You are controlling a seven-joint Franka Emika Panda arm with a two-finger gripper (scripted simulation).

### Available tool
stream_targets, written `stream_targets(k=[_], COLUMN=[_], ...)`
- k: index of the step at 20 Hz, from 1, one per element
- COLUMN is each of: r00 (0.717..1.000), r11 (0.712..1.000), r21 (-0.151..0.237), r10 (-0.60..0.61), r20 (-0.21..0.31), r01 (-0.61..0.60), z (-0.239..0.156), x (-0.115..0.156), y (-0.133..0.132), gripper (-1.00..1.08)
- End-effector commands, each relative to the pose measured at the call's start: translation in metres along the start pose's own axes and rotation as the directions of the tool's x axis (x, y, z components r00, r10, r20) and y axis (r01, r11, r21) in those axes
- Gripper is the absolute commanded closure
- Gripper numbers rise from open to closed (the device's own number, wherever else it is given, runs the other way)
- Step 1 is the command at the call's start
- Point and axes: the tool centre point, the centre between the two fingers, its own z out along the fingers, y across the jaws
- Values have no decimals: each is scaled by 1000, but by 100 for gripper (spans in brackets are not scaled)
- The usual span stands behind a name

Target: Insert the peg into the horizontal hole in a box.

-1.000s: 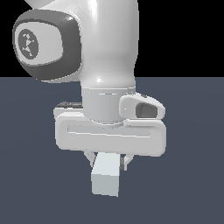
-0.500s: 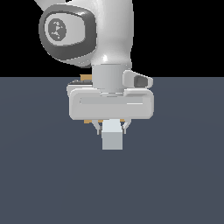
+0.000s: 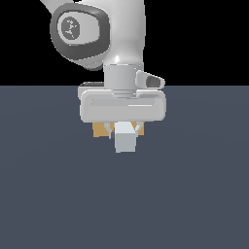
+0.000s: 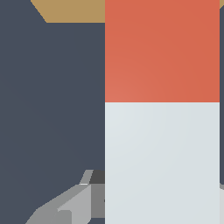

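We see flat, even, shadowless simulator lighting, no glare or blur; edges look jagged, the exterior background pure black.

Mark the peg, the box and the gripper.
peg (image 4: pixel 162 105): wrist view, where the red-orange end meets the pale shaft.
box (image 3: pixel 100 129): exterior view, tan corner showing behind the hand.
gripper (image 3: pixel 125 130): exterior view, between the fingers.

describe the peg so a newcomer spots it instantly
Start at the big white robot arm and follow it down to its wide pale tool. Held there is the long square-section peg, pale grey-white with a red-orange end. The flat tan box behind it is wider and ochre all over.
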Motion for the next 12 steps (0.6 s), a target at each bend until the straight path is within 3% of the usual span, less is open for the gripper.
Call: stream_targets(k=[1, 12], r00=[1000, 1000], r11=[1000, 1000], r21=[-4, -3], r10=[2, 0], r20=[0, 0], r01=[-2, 0], z=[-2, -2], x=[-1, 2], y=[1, 1], gripper=[108, 108])
